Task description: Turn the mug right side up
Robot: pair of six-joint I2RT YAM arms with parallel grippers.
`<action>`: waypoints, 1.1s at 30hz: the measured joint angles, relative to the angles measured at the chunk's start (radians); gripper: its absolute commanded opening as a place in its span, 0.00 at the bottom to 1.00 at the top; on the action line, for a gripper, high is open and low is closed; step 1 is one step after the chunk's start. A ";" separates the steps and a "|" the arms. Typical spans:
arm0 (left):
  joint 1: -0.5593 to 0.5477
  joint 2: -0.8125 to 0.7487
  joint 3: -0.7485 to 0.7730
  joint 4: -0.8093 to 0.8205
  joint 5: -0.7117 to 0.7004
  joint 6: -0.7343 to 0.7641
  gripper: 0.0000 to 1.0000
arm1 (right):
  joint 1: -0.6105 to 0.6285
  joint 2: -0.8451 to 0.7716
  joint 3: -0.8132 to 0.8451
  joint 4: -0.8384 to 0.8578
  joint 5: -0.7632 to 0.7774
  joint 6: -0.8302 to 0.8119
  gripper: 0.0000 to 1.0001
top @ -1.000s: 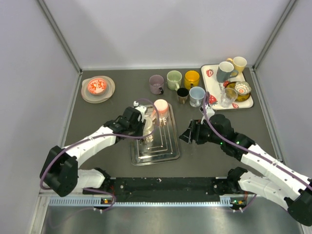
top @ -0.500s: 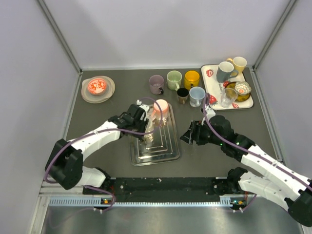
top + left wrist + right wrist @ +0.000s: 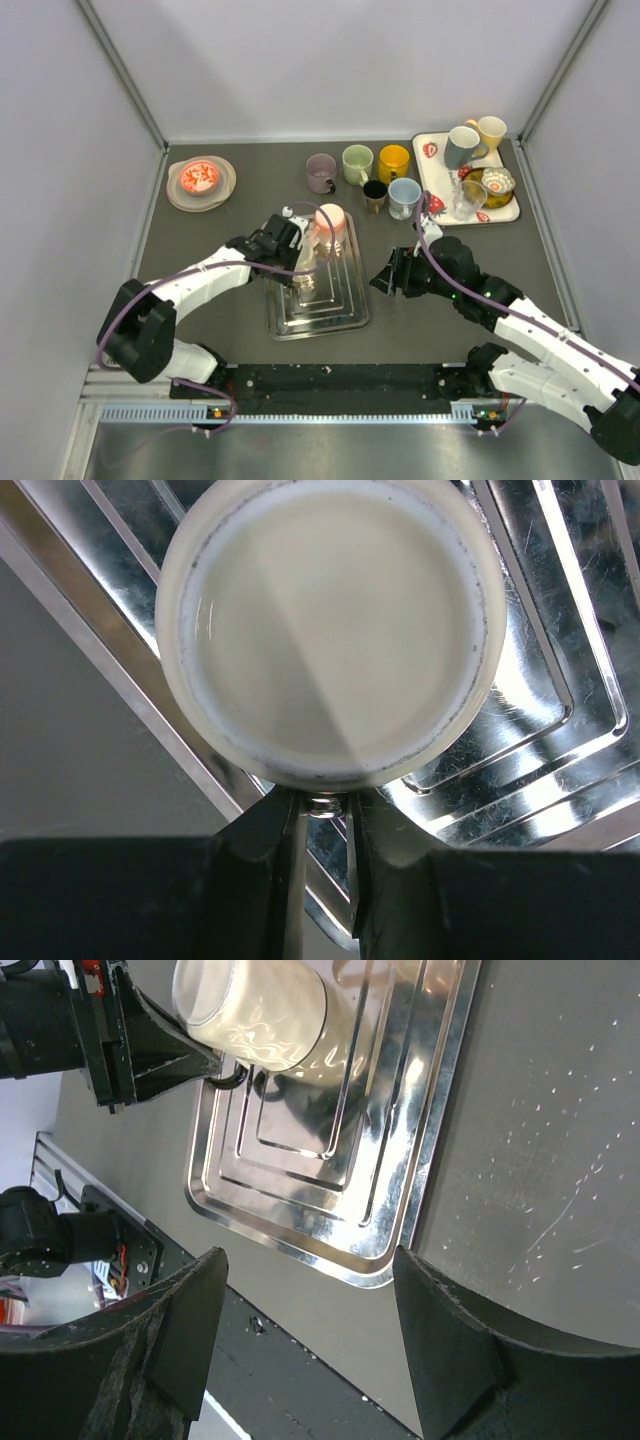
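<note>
A glossy cream mug (image 3: 330,222) stands upside down at the left side of a steel tray (image 3: 320,310). The left wrist view looks onto its flat round base (image 3: 330,630), with the tray (image 3: 560,740) beneath. My left gripper (image 3: 308,243) reaches in from the left, and its jaws (image 3: 325,805) stand almost together on the thin handle just under the mug's edge. From the right wrist view the mug (image 3: 255,1015) and the left gripper (image 3: 215,1065) on its handle show at the top. My right gripper (image 3: 385,278) hangs open right of the tray, its fingers (image 3: 308,1270) holding nothing.
Behind the tray stand a purple mug (image 3: 321,172), a green mug (image 3: 357,163), a yellow mug (image 3: 393,162), a small black cup (image 3: 375,194) and a light blue cup (image 3: 404,196). A white tray (image 3: 432,178) with more cups sits back right. A plate with a pink bowl (image 3: 200,180) lies back left.
The left gripper edged closer to the mug, its jaws widened briefly and then closed on the handle. The mug and the right arm have not moved.
</note>
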 measured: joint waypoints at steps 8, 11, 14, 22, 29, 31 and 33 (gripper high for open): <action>-0.019 -0.156 -0.013 -0.046 0.003 -0.008 0.00 | 0.000 0.000 0.000 0.000 0.000 -0.001 0.67; -0.022 -0.323 -0.021 -0.047 0.013 -0.024 0.00 | 0.000 0.002 0.000 0.001 -0.006 -0.001 0.67; -0.021 -0.449 -0.024 -0.016 0.030 -0.059 0.00 | 0.000 0.004 0.000 0.009 -0.032 0.001 0.67; -0.021 -0.647 -0.197 0.257 0.167 -0.281 0.00 | 0.001 -0.012 -0.087 0.223 -0.237 0.088 0.74; -0.021 -0.658 -0.354 0.623 0.355 -0.555 0.00 | 0.001 -0.012 -0.118 0.467 -0.404 0.207 0.77; -0.022 -0.656 -0.398 0.752 0.395 -0.635 0.00 | 0.001 -0.010 -0.119 0.535 -0.433 0.235 0.78; -0.022 -0.648 -0.429 0.853 0.426 -0.699 0.00 | 0.001 -0.007 -0.123 0.599 -0.454 0.257 0.77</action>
